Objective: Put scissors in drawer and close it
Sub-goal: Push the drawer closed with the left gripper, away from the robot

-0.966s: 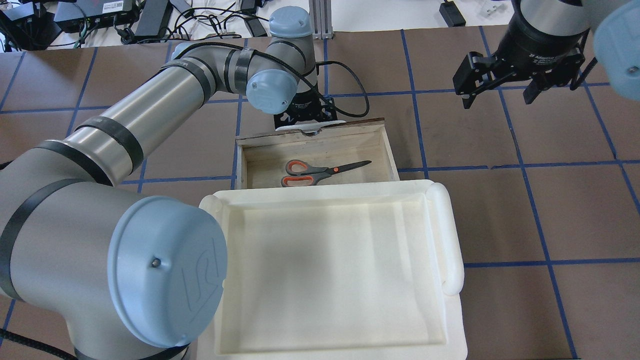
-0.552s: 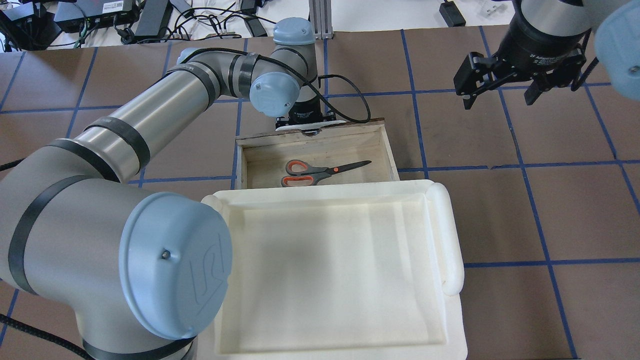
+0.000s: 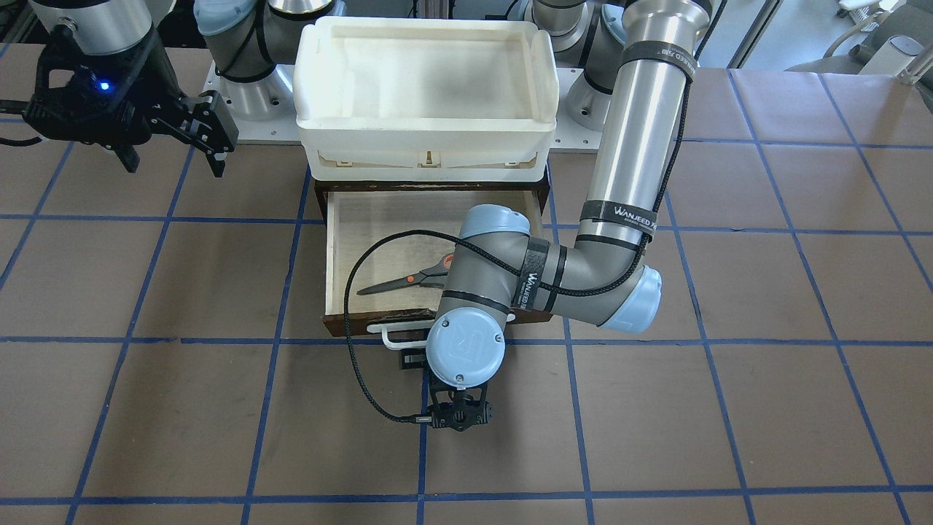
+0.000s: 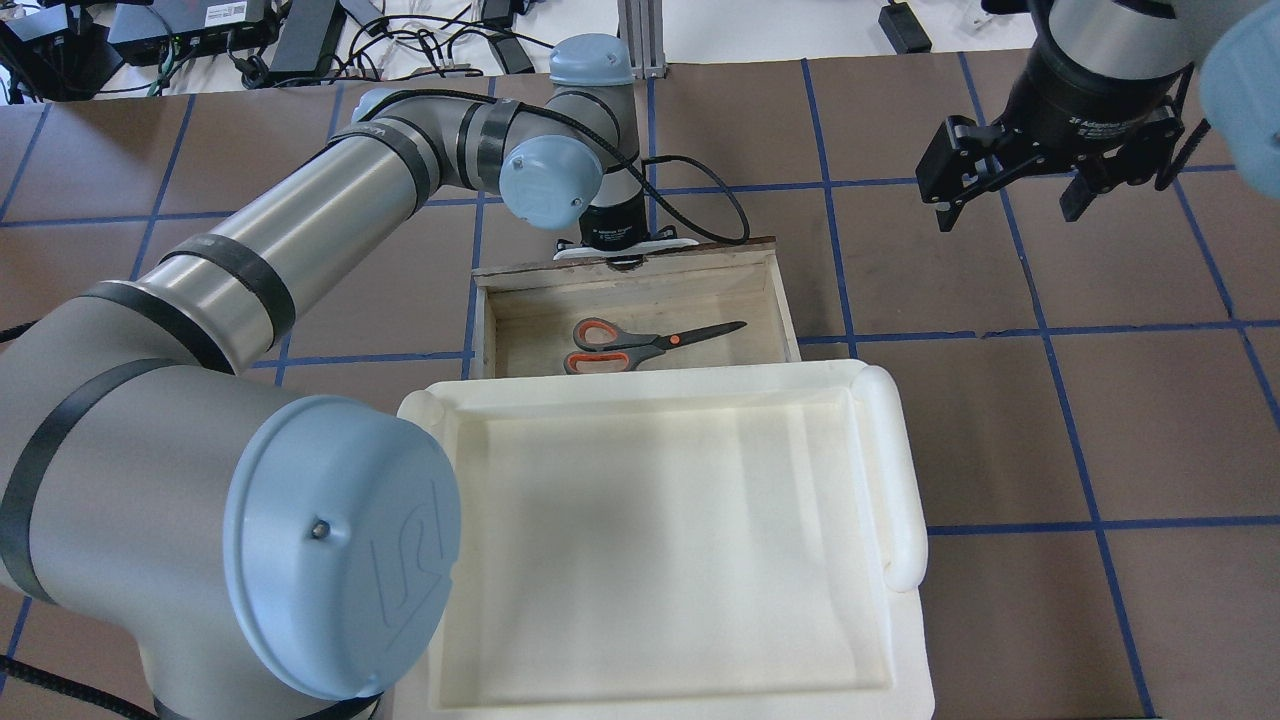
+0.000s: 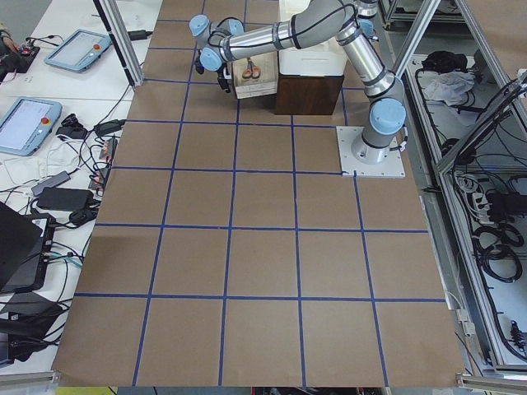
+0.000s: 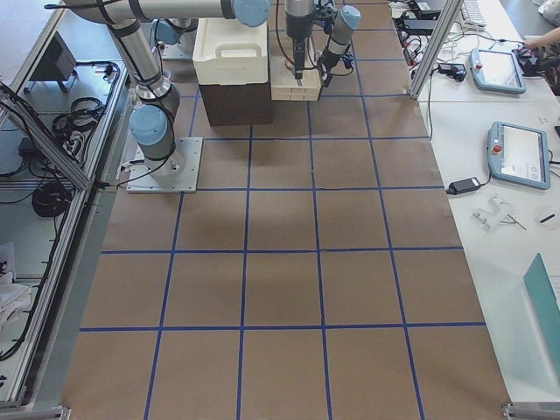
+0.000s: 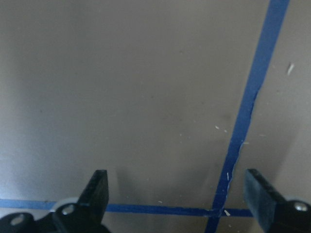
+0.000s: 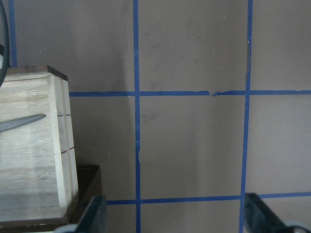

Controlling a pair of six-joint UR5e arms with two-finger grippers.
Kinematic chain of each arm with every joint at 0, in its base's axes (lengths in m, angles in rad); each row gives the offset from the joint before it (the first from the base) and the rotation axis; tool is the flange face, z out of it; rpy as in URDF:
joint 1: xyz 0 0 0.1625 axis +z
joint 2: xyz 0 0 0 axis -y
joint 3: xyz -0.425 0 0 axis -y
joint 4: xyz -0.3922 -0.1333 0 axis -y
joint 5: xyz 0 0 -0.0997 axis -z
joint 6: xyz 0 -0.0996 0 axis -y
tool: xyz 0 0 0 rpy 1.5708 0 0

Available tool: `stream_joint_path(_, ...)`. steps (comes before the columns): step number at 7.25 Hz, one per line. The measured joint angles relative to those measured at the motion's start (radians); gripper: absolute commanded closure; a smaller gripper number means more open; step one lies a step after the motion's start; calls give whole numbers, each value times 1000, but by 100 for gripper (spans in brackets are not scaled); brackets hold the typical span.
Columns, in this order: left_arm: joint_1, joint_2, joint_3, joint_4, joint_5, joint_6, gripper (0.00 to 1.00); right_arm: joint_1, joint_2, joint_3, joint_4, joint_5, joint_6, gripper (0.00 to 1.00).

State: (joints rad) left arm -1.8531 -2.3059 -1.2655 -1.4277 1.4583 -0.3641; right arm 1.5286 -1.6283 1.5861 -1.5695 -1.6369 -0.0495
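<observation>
the small pair of scissors with grey-and-orange loop handles and dark blades [image 4: 645, 343] lies flat on the pale plywood floor of the dark brown wooden drawer [image 4: 782, 300], roughly parallel to the drawer front, blades toward the robot's right. so the first half of the task looks done and only the closing is left. the drawer stands pulled out from under the white foam tray [image 4: 900, 470], its long white bar handle [image 3: 393, 332] on the side away from the robot. the left gripper [image 7: 176, 187] points down at the brown papered table with blue tape lines [image 4: 1000, 430], just outside that front, jaws wide and holding nothing; i cannot tell whether it touches the handle. it is by far the nearer of the 2. the closing push would run from it straight toward the robot's base, across the scissors' long axis. the right gripper [image 4: 1010, 190] hangs well apart to the drawer's right, jaws also spread and empty.
</observation>
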Motion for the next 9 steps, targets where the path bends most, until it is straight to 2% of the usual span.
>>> stream_joint_path(9,-15,65,-9,-43,-10,-27,1,7,-20,-1,-1,17,-18,0)
